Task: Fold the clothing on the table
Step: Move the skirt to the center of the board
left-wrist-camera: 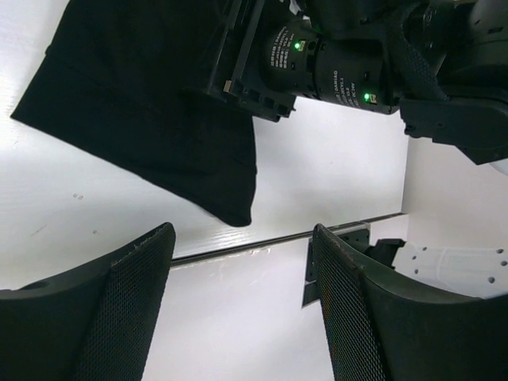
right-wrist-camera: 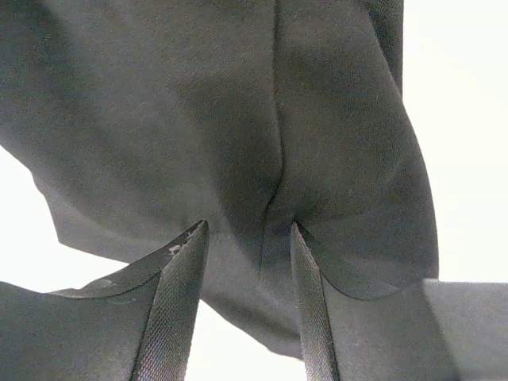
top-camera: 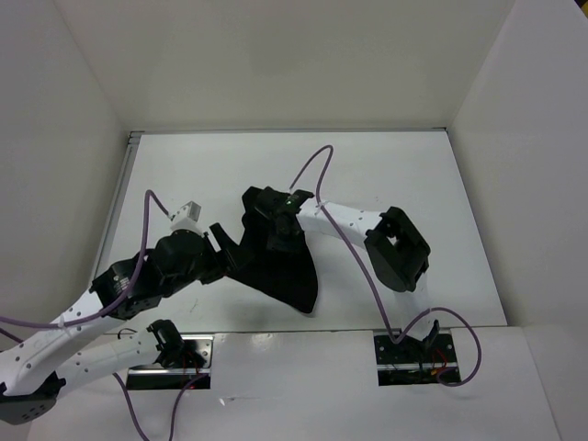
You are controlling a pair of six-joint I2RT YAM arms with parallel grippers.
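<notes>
The black clothing point(top-camera: 287, 273) lies bunched in the middle of the white table point(top-camera: 386, 175), tapering to a point toward the near edge. My right gripper point(top-camera: 266, 217) is down on its far part. In the right wrist view the clothing point(right-wrist-camera: 198, 119) fills the frame, and the right gripper point(right-wrist-camera: 244, 226) is open with both tips pressed into the cloth and a creased ridge between them. My left gripper point(top-camera: 223, 246) is just left of the garment, apart from it. It is open point(left-wrist-camera: 244, 230) with only table between the fingers, and the clothing's point(left-wrist-camera: 151, 111) corner lies just beyond the tips.
White walls close the table in at the left, back and right. The right arm's elbow point(top-camera: 397, 250) stands right of the garment. Its wrist point(left-wrist-camera: 333, 67), with green lights, is close ahead of the left gripper. Base plates point(top-camera: 413, 354) sit along the near edge strip point(left-wrist-camera: 278, 240).
</notes>
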